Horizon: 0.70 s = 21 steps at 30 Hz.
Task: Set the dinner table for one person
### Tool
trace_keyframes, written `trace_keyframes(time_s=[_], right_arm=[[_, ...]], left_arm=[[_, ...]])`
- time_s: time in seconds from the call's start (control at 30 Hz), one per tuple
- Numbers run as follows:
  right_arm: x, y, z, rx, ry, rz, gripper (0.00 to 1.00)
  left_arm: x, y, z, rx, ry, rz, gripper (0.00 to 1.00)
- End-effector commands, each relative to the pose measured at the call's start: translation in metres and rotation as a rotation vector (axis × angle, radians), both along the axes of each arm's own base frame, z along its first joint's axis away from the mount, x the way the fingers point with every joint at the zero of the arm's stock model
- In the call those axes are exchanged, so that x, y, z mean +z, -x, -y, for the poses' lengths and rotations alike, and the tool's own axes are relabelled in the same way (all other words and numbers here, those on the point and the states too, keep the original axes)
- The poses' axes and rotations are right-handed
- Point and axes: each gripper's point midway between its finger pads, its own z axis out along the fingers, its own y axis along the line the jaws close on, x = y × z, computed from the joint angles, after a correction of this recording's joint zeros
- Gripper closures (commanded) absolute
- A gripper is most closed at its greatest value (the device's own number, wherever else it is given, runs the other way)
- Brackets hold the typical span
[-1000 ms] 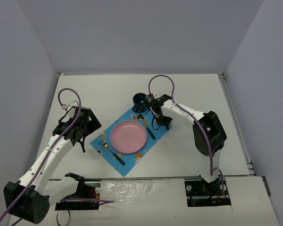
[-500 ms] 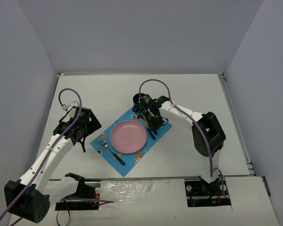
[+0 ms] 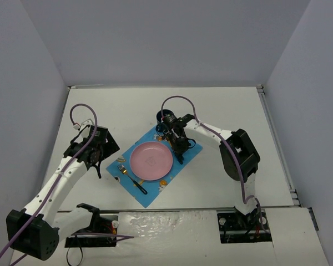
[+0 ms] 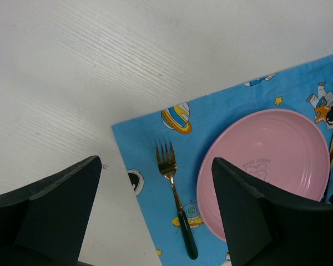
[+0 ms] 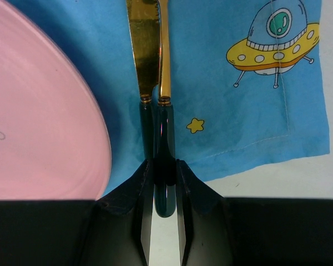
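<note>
a blue mat (image 3: pixel 151 194) with space pictures is being held up by the middle of the big white dinner table (image 3: pixel 233 111). the dinner table is being seen from above, reaching from the arms at the near edge to the far wall. a pink plate (image 3: pixel 150 160) is being carried by the mat. a fork (image 4: pixel 175 205) with a dark handle is being kept on the mat just to the left of the plate. a gold knife (image 5: pixel 143 50) is being kept on the mat to the right of the plate. a dark blue cup (image 3: pixel 164 117) is being kept at the far corner of the mat.

the right gripper (image 5: pixel 164 163) is being pressed tight onto a dark handle (image 5: pixel 165 133) with a thin gold stem, right beside the knife. its other end is being cut off, so what it is cannot be told.

the left gripper (image 4: pixel 155 162) is being held wide apart over the left edge of the mat, with nothing being gripped.
</note>
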Motion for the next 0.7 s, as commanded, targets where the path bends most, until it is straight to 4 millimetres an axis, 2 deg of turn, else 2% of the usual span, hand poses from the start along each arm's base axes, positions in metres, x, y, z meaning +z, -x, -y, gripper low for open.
trace_keyframes(time_s=[0.0,0.43,0.47,0.57,0.6,0.67], right_arm=[[0.018,-0.015,0.004,0.001,0.023,0.080,1.00],[0.024,-0.027,0.013,-0.038,0.045,0.126,0.99],[0.024,-0.029,0.016,-0.064,0.048,0.133,0.90],[0.028,-0.033,0.020,-0.113,0.035,0.138,0.52],[0.030,-0.034,0.022,-0.128,0.032,0.143,0.45],[0.039,-0.037,0.025,-0.154,0.018,0.164,0.36]], left_arm=[[0.014,-0.009,-0.005,0.025,-0.009,0.048,0.22],[0.009,-0.009,-0.005,0.030,-0.015,0.037,0.22],[0.009,-0.009,-0.005,0.029,-0.015,0.038,0.22],[0.010,-0.010,-0.006,0.037,-0.018,0.040,0.22],[0.010,-0.010,-0.007,0.039,-0.019,0.041,0.22],[0.010,-0.010,-0.007,0.041,-0.021,0.043,0.22]])
